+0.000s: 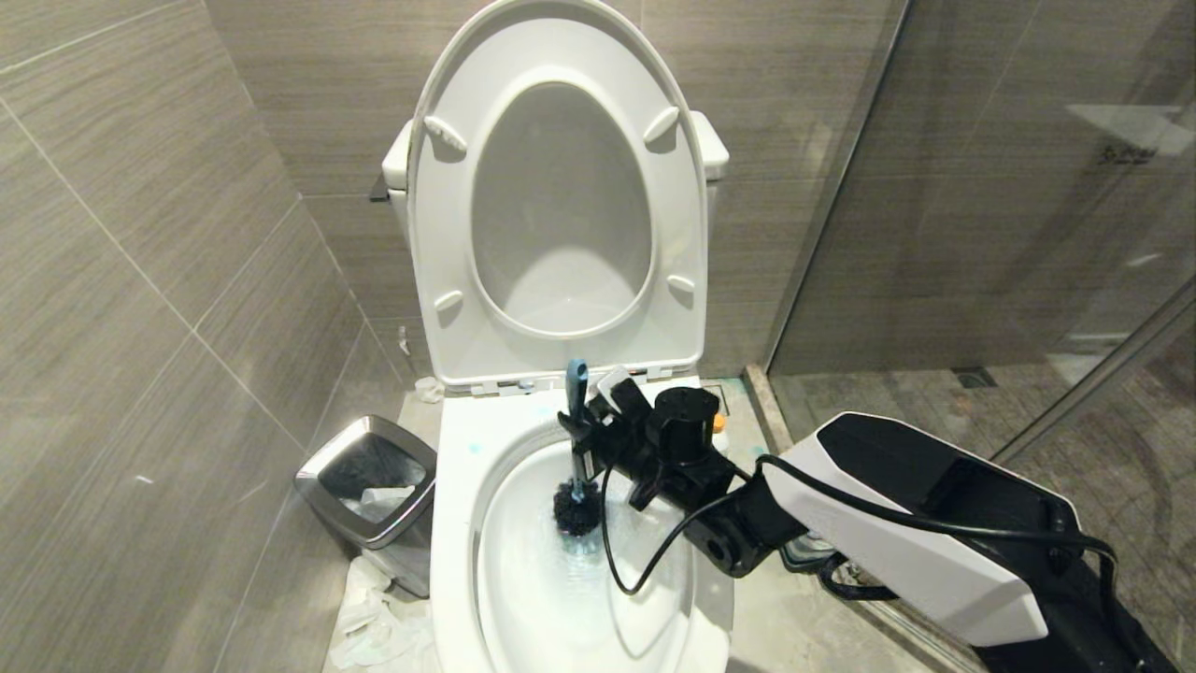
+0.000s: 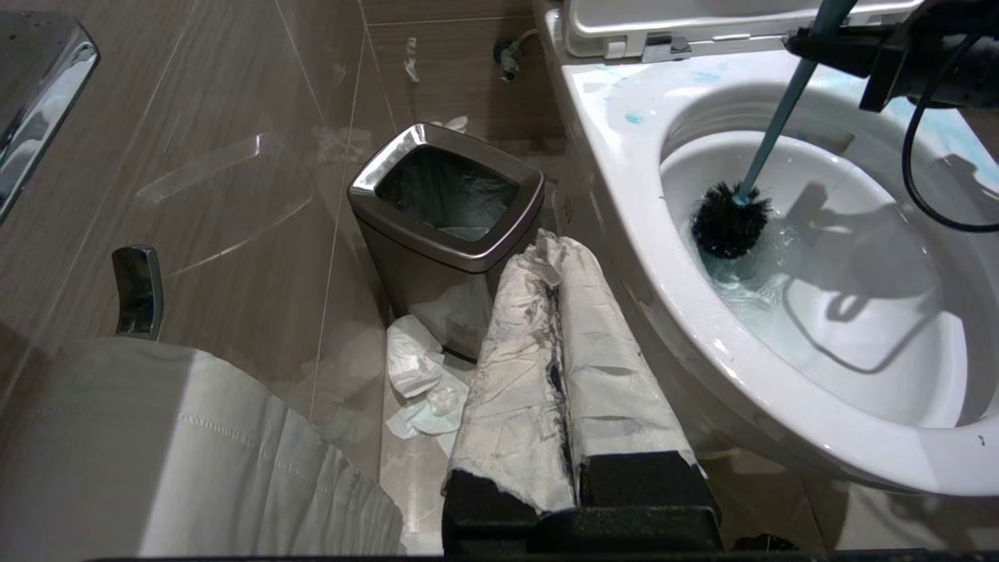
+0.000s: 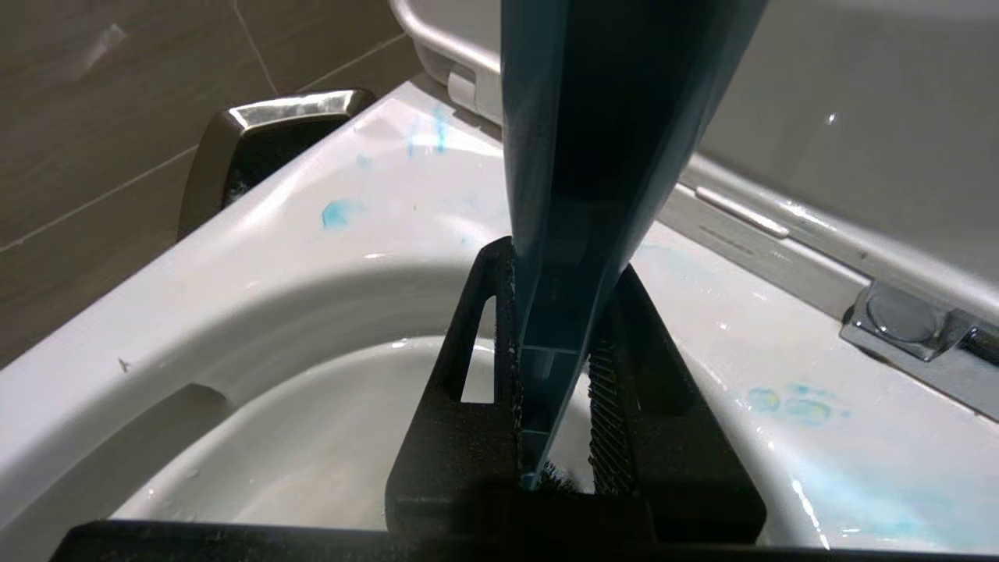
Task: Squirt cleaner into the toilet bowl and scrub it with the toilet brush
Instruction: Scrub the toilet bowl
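While the scrubbing step runs, with blue cleaner traces on the rim suggesting the squirting is done: at lower left of the head view, a silver-rimmed waste bin (image 1: 369, 486) on the floor with crumpled paper (image 1: 374, 622) below it. Parked beside the toilet bowl (image 1: 458, 523), out of the head view, left end effector (image 2: 558, 312) closed on nothing, fingers wrapped in white paper. At lower centre, toilet brush (image 1: 576, 449) standing almost upright inside the bowl, black bristle head in the bluish water near the far wall. Just right of the handle, right end effector (image 1: 584, 432) clamped narrowly around the blue-grey handle. Behind the wrist, an orange sliver, probably the cleaner (image 1: 719, 422), mostly hidden. Next, probably: sweeping the bristles around the bowl wall under the rim, keeping the grip firm and the cable clear of the water.
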You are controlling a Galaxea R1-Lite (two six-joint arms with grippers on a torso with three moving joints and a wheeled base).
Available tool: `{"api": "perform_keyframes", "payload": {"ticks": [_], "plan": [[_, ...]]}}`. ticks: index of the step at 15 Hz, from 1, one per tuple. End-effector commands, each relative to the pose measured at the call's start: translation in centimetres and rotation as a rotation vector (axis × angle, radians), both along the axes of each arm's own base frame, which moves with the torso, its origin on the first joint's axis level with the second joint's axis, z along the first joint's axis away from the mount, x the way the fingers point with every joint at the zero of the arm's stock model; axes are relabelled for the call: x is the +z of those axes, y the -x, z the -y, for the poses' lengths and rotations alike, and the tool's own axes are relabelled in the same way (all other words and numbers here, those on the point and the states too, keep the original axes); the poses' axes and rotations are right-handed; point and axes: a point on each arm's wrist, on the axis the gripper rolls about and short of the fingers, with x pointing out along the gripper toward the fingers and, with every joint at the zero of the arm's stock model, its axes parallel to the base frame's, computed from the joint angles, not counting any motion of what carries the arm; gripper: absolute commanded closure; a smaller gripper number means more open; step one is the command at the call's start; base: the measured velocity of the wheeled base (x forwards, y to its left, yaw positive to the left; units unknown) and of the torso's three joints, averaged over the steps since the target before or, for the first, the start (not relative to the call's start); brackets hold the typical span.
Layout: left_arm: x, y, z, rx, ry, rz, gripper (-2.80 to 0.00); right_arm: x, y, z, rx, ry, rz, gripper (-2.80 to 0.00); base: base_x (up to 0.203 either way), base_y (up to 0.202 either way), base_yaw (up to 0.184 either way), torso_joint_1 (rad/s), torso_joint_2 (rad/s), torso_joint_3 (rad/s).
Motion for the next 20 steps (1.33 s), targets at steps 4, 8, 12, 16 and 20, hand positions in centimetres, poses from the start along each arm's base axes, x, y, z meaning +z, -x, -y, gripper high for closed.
{"api": "perform_keyframes", "payload": {"ticks": [4, 8, 12, 16, 20], "plan": [[0.0, 0.0, 0.0, 0.001, 0.000, 0.000, 0.00, -2.0, -0.1, -0.2, 0.003, 0.020, -0.025, 0.00, 0.000, 0.000, 0.000, 0.000, 0.00, 0.000], [0.0, 0.0, 0.0, 0.001, 0.000, 0.000, 0.00, -4.5, -0.1, -0.1, 0.001, 0.047, -0.061, 0.00, 0.000, 0.000, 0.000, 0.000, 0.00, 0.000], [0.0, 0.0, 0.0, 0.001, 0.000, 0.000, 0.00, -6.1, -0.2, -0.3, -0.002, 0.060, -0.079, 0.00, 0.000, 0.000, 0.000, 0.000, 0.00, 0.000], [0.0, 0.0, 0.0, 0.001, 0.000, 0.000, 0.00, -5.1, -0.2, -0.3, 0.001, 0.047, -0.061, 0.00, 0.000, 0.000, 0.000, 0.000, 0.00, 0.000], [0.0, 0.0, 0.0, 0.001, 0.000, 0.000, 0.00, -1.1, 0.7, -0.5, 0.016, 0.003, -0.002, 0.00, 0.000, 0.000, 0.000, 0.000, 0.00, 0.000]]}}
